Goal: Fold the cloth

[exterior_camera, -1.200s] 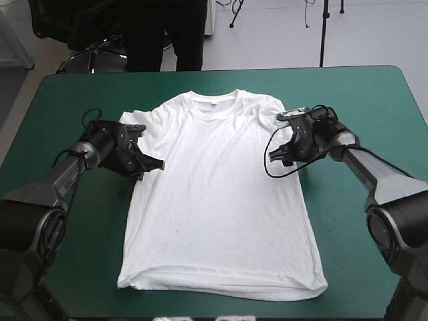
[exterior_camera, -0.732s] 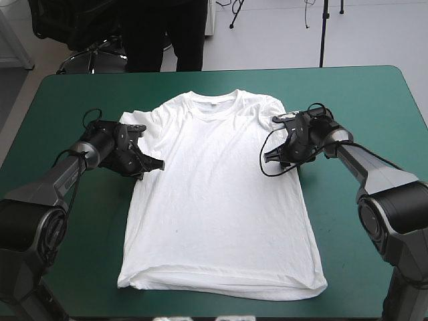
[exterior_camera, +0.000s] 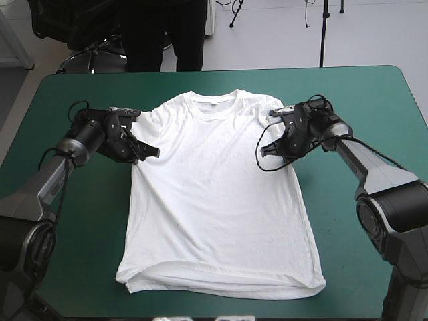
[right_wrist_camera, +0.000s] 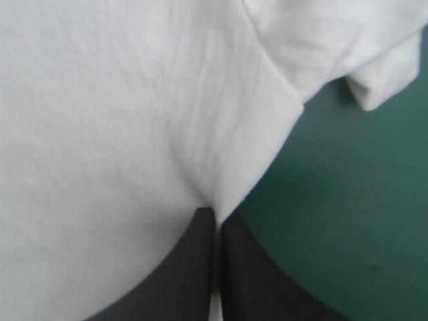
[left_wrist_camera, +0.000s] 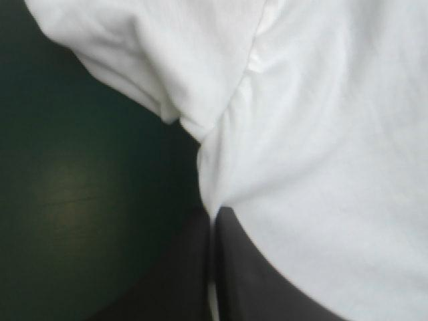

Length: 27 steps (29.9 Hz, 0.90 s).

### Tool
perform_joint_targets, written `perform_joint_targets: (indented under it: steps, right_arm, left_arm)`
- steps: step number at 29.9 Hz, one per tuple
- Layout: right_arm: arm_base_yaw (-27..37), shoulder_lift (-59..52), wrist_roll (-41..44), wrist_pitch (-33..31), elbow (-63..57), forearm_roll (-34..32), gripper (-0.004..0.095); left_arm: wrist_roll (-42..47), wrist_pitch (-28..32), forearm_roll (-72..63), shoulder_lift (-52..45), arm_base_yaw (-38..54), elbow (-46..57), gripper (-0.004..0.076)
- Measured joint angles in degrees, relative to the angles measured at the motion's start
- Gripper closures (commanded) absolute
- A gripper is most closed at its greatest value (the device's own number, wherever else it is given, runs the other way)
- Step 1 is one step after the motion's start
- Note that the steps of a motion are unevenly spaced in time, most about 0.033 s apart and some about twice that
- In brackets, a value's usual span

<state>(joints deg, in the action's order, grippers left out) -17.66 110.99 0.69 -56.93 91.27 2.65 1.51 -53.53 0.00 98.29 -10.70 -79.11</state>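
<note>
One white T-shirt point(exterior_camera: 217, 200) lies spread flat on the teal-green cover point(exterior_camera: 354, 267), its hem low in the frame's centre. Farther up we see the left gripper point(exterior_camera: 152, 152) at centre left and the right gripper point(exterior_camera: 263, 150) at centre right. Each pinches the shirt's side edge under a sleeve, black fingers point(left_wrist_camera: 180, 281) clamped on fabric. The collar lies toward the top.

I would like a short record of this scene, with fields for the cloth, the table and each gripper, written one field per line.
cloth: T-shirt, white, spread flat, collar toward the far edge
table: teal-green cover
left gripper: shut on the T-shirt's side edge, just under the sleeve
right gripper: shut on the opposite side edge, just under the other sleeve
fold state: not yet folded
</note>
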Motion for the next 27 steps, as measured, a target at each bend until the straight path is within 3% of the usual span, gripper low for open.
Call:
perform_joint_targets:
  steps: [13,27]
  right_arm:
    - [0.00,-16.44,0.00,-5.32,9.21,0.43,0.0925]
    - [0.00,-36.36,0.00,-7.53,12.43,0.84,0.0925]
  left_arm:
    - [-0.55,-3.31,-1.52,-18.50,0.00,-3.41,0.0733]
    - [-5.49,-6.02,-11.99,-34.48,0.00,-13.52,0.0733]
